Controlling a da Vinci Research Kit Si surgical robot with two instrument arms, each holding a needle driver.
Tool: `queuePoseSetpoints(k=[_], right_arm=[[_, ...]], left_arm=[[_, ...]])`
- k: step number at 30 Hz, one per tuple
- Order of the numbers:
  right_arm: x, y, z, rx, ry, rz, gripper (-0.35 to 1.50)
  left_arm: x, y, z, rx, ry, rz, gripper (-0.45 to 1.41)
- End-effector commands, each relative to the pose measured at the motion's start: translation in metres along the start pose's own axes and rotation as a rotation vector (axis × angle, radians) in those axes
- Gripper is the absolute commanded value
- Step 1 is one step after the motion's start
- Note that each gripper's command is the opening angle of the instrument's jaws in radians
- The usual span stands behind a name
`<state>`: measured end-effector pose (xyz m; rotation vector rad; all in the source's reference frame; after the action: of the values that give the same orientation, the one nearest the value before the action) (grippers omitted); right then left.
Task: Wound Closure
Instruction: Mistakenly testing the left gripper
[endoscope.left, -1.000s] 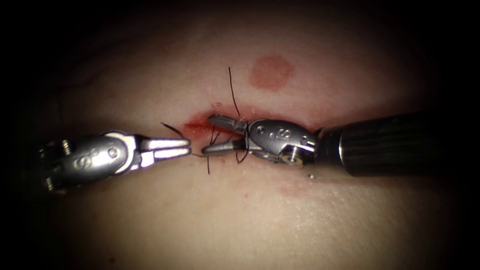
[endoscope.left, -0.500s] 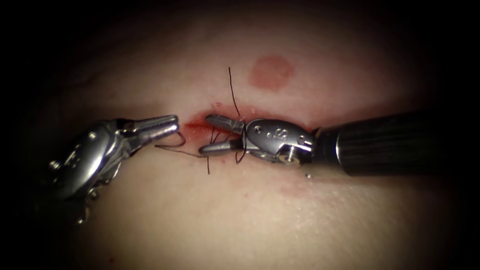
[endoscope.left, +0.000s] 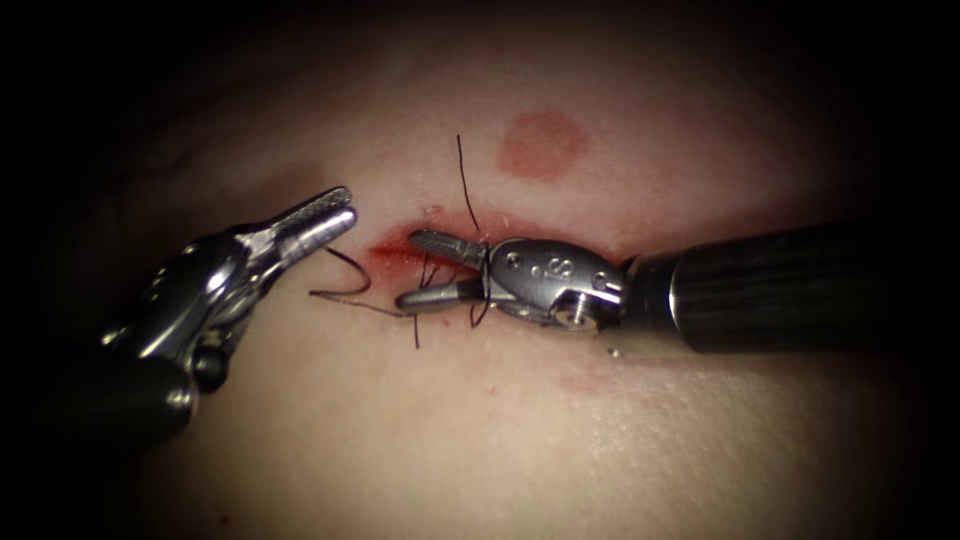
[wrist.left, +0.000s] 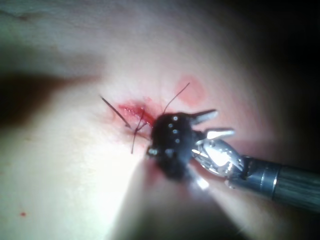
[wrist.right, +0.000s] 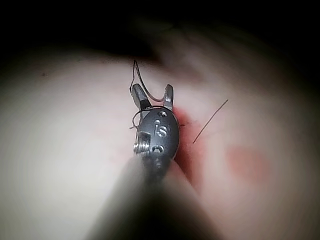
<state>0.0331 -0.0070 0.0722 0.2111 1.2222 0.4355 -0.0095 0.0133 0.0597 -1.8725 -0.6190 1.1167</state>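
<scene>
The right arm's silver needle driver lies over the short red cut in the pale pink pork-belly tissue, its dark ribbed shaft reaching in from three o'clock. Its two jaws stand wide apart in a clear V, one tip over the cut and the other just below it, and nothing is clamped between them. Thin dark suture thread crosses the root of the jaws and drapes around the tool's head; one strand rises toward twelve o'clock, another short end hangs toward six o'clock. In the right wrist view the same tool shows its jaws spread, with a fine loop of thread arching between and around them.

The left arm's silver needle driver sits at about nine o'clock from the cut, on the left side, tilted so its tips point toward one o'clock. Its jaws are nearly together, only a narrow slit between them, and they grasp nothing. A curl of thread lies on the tissue just below its tips, apart from them.

A round reddish stain marks the tissue toward one o'clock from the cut. I cannot make out the needle among the dark strands.
</scene>
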Motion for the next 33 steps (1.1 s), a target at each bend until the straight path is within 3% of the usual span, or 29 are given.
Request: queuePoseSetpoints(k=[1,5,10,16,23,24,26,27,33], right_arm=[[-0.0005,-0.0003,0.0006,0.002,0.000,0.001,0.84],[-0.0005,-0.0003,0.0005,0.004,0.001,0.001,0.84],[-0.0005,-0.0003,0.0005,0.004,0.000,0.001,0.83],[-0.0005,-0.0003,0.0005,0.003,0.000,0.001,0.83],[-0.0005,-0.0003,0.0005,0.004,0.001,0.001,0.83],[-0.0005,-0.0003,0.0005,0.004,0.001,0.001,0.83],[-0.0005,-0.0003,0.0005,0.004,0.001,0.001,0.83],[-0.0005,-0.0004,0.0005,0.004,0.001,0.001,0.83],[-0.0005,-0.0004,0.0004,0.004,0.001,0.001,0.83]], left_arm=[[-0.0010,-0.0005,0.0005,-0.020,-0.003,-0.002,0.60],[-0.0014,-0.0004,0.0010,-0.060,-0.006,0.101,0.71],[-0.0017,0.0000,0.0014,-0.138,-0.093,0.276,0.75],[-0.0016,0.0000,0.0018,0.005,-0.270,0.588,0.78],[-0.0020,0.0016,0.0022,0.063,-0.337,0.687,0.78],[-0.0021,0.0022,0.0020,0.052,-0.339,0.687,0.34],[-0.0020,0.0029,0.0013,-0.081,-0.351,0.668,-0.23],[-0.0017,0.0030,0.0013,-0.089,-0.380,0.662,-0.35],[-0.0012,0.0031,0.0002,-0.095,-0.395,0.603,-0.35]])
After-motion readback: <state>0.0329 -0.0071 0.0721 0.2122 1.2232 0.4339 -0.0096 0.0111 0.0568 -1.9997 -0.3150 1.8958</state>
